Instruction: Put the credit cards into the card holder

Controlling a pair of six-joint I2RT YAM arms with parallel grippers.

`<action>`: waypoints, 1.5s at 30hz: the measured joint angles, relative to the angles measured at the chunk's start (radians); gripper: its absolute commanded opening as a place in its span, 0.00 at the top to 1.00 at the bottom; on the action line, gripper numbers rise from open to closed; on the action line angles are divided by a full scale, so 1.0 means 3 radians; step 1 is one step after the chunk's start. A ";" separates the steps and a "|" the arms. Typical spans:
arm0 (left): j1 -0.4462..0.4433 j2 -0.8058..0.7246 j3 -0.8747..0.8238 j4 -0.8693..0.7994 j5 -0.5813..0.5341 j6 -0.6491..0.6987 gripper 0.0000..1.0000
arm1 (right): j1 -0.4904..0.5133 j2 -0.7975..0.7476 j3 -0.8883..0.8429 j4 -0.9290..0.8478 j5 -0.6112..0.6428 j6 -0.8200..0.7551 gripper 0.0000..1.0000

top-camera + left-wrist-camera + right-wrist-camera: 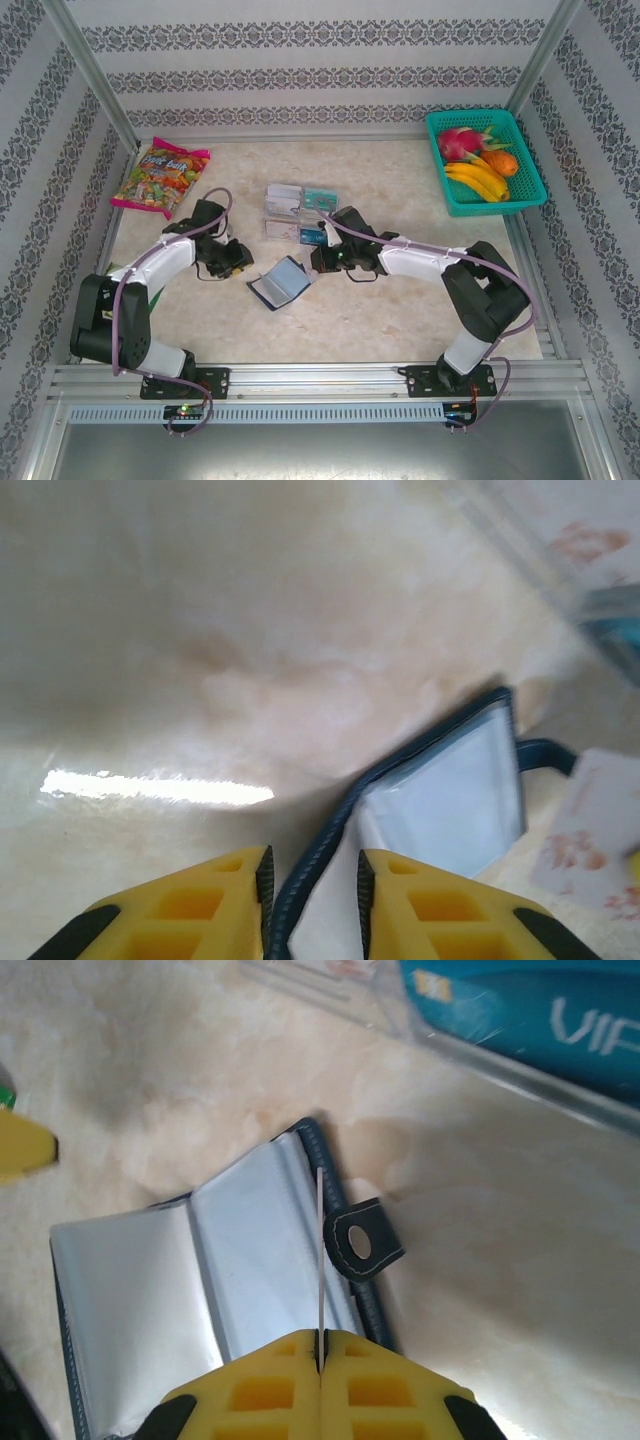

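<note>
Beige marble-look table [420, 310] w/ patterned walls behind: candy bag [160, 178] far L, green fruit basket [528, 165] far R, clear tray [301, 214] w/ more cards [320, 198] mid-back, and card holder [281, 284] lying open, grey pockets up, just in front of tray, btwn both grippers. Left gripper [313, 888] has jaws parted a little in the air beside & above holder's navy edge, so not pinching it. Right gripper [320, 1345] is clamped tight on a thin white credit card [320, 1250], held upright & edge-on over holder's tab-side pocket, beside the snap tab [362, 1245]; can't tell if it touches.
</note>
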 measured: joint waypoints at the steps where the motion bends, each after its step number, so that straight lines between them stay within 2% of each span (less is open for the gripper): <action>1: 0.0000 -0.0006 0.0106 -0.0061 -0.0024 0.0017 0.68 | 0.0001 0.0014 0.0000 0.0000 -0.0024 -0.0020 1.00; 7: -0.0074 -0.0200 0.0421 -0.0206 -0.0074 0.0019 0.67 | -0.0014 0.0100 0.0000 -0.0006 -0.0064 -0.0111 1.00; 14: -0.0618 -0.0014 0.0449 -0.0224 -0.0009 -0.0062 0.67 | -0.0025 0.0181 0.0000 -0.0006 -0.0084 -0.0175 1.00; 18: -0.0800 0.0154 0.0425 -0.0237 -0.0009 -0.0089 0.68 | -0.0025 0.0184 0.0000 -0.0006 -0.0085 -0.0221 1.00; 21: -0.0827 0.0178 0.0352 -0.0230 -0.0022 -0.0097 0.70 | -0.0025 0.0189 -0.0001 -0.0004 -0.0098 -0.0230 1.00; 27: -0.0835 0.0309 -0.0043 -0.0196 -0.0058 -0.0106 0.88 | -0.0023 0.0212 -0.0001 0.0023 -0.0134 -0.0229 1.00; 34: -0.0838 0.0235 -0.0378 -0.0123 -0.0159 -0.0122 0.96 | -0.0023 0.0258 -0.0001 0.0060 -0.0173 -0.0228 1.00; 39: -0.0838 0.0231 -0.0411 -0.0064 -0.0159 -0.0137 0.99 | 0.0003 0.0258 0.0005 0.0084 -0.0225 -0.0215 1.00; 45: -0.0838 0.0238 -0.0415 -0.0052 -0.0159 -0.0146 1.00 | 0.0186 0.0258 0.0045 0.0079 -0.0295 -0.0174 1.00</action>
